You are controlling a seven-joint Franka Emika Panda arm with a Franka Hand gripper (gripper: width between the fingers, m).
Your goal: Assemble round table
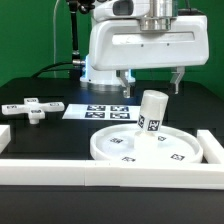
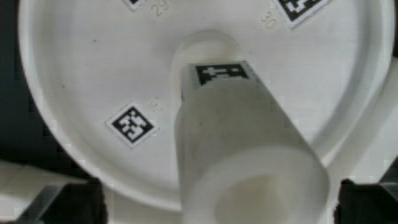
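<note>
A white border rail runs along the front. Behind it lies the round disc, with the cylinder leg standing near its middle, slightly tilted. The gripper hangs just above the leg, its fingers spread apart and holding nothing. Farther back lie the cross-shaped foot and the marker board

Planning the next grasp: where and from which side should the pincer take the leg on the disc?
Its upper side wall, from straight above: the leg stands nearly upright on the disc, top free, with the open pincer hanging over it.
</note>
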